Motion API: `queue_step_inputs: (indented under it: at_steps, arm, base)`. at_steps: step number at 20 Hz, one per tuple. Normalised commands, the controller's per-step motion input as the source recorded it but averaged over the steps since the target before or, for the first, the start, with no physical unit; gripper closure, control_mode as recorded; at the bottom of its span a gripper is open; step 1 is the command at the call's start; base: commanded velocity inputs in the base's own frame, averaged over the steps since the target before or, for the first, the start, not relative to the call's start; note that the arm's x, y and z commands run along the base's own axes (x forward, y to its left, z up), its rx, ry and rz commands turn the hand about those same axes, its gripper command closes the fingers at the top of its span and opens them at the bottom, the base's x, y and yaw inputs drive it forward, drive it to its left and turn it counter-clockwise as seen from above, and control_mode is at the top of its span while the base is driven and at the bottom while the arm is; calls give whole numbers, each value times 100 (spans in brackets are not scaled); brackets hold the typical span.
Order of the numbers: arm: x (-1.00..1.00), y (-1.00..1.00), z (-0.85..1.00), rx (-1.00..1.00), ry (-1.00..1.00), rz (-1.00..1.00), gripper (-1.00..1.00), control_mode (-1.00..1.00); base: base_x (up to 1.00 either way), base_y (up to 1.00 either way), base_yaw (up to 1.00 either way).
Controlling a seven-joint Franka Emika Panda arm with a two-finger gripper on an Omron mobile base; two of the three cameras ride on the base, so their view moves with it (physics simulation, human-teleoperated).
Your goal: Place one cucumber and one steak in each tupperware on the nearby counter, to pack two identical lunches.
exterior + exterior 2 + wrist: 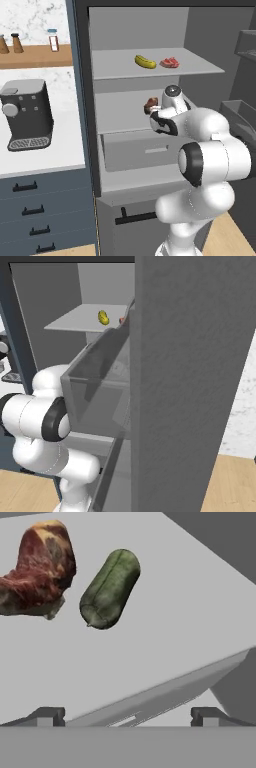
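Gripper (pixel 127 716) jaws spread wide, nothing between them; both fingertips (pixel 46 714) sit low in the hand view, well apart, with bare grey shelf (pixel 165 627) between them. Ahead of the gripper on that shelf: a green cucumber (pixel 110 588) lying on its side, roughly centred but a bit toward the left finger, angled diagonally; just beyond its left side a red-brown steak (pixel 37 574), close to the cucumber but with a thin gap, not touching. Both well apart from the fingertips, open shelf surface in between. To the right of the cucumber the shelf is bare up to the dark back corner of the cabinet. Nearer the gripper, a slanted grey edge, the front edge of the shelf, cuts across from lower left to right, just above the fingertips. In the left base view the hand (pixel 165 112) is at the middle shelf of the tall cabinet (pixel 85 100), the steak just left of the hand; a cabinet wall stands on each side of the opening. One shelf up from the gripper: a yellow-green cucumber (pixel 145 62) and a red steak (pixel 169 62) beside each other, apart, near the shelf's middle. The counter (pixel 60 155) is to the left of the gripper, past the cabinet's left wall, white top with a coffee machine (pixel 26 115) on it, dark drawer fronts below. In the right base view the cabinet's open door (pixel 195 381) blocks most of the shelf area.
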Motion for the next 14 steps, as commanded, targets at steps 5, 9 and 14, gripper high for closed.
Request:
queue_step_inputs:
  at_steps: [5, 9, 14]
  arm:
    - [2, 13, 0, 0, 0, 1, -100, -100]
    - [0, 30, 1, 0, -1, 4, -100, -100]
    - [5, 26, 6, 0, -3, 6, -100, -100]
  base:
    - [0, 0, 0]
    - [0, 0, 0]
    - [0, 0, 0]
